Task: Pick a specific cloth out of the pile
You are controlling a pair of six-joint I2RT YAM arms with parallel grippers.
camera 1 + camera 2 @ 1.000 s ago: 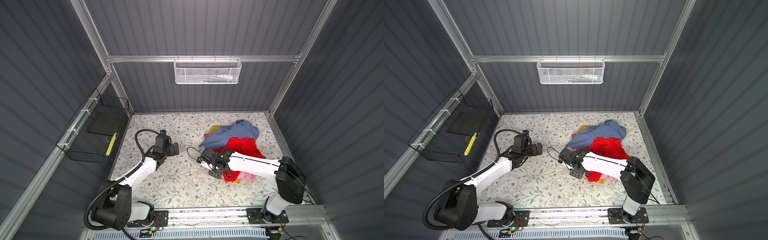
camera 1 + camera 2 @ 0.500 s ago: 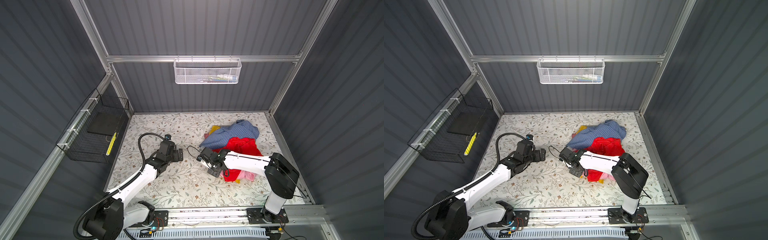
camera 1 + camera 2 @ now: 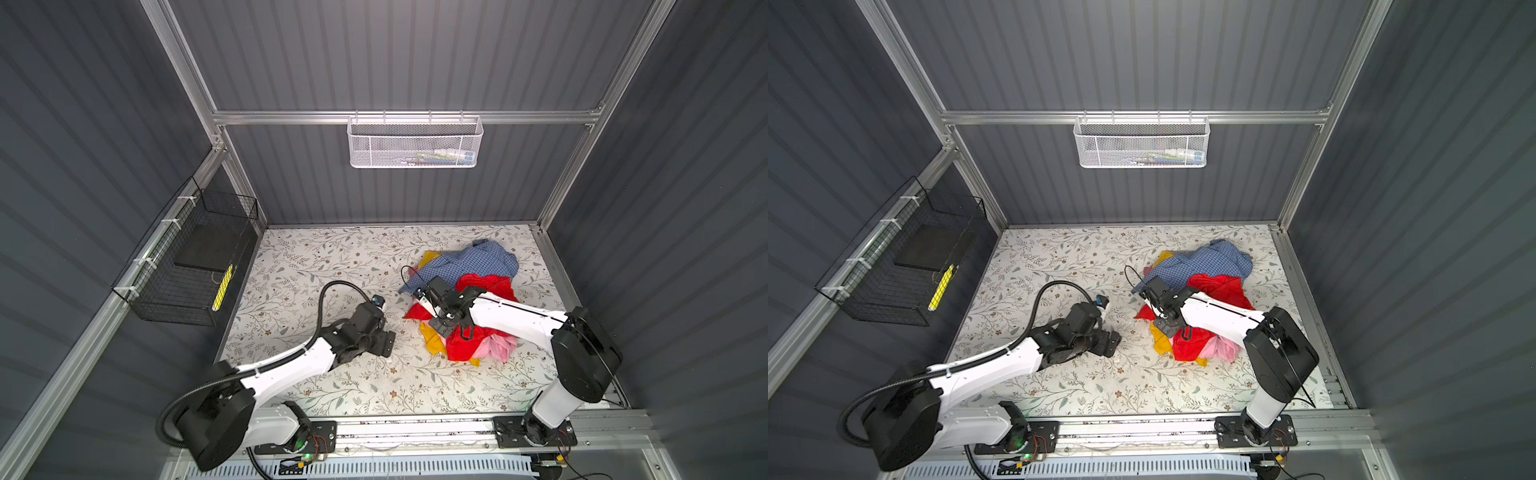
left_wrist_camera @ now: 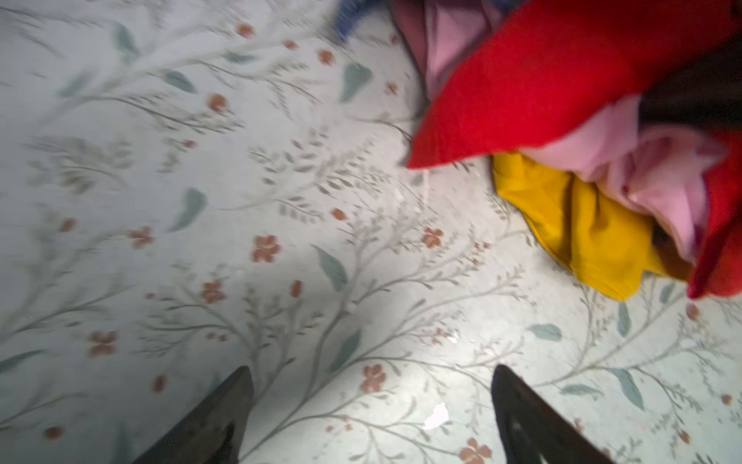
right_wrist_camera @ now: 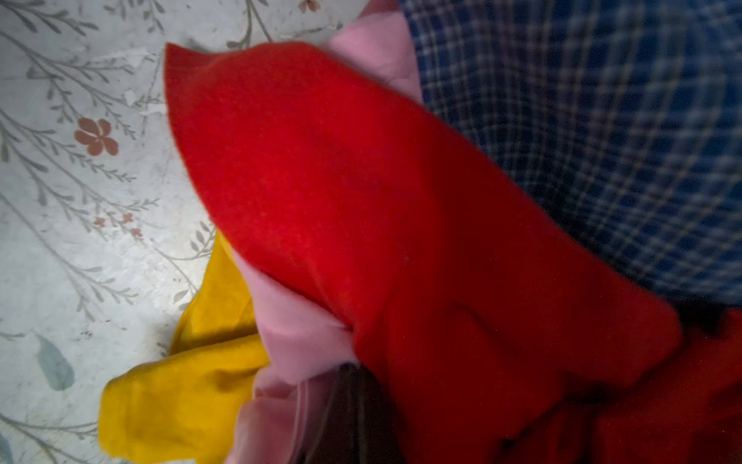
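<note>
- The left claw (image 4: pixel 371 369) is seen spread over the bare floral table (image 3: pixel 332 266), just beside the pile (image 3: pixel 484 284).
- The right claw (image 3: pixel 441 327) is pressed together and buried among folds of red cloth (image 5: pixel 361 180) and pink cloth (image 5: pixel 301 329); what is pinched cannot be told.
- The cloth (image 3: pixel 432 344), mustard-yellow, is found at the pile's near-left edge on the table, overlapped by the red and pink layers.
- More yellow is seen at the far edge, under the blue-checked shirt (image 3: pixel 469 262).
- Print on items in the white basket (image 3: pixel 415 145) is too small to be read.
</note>
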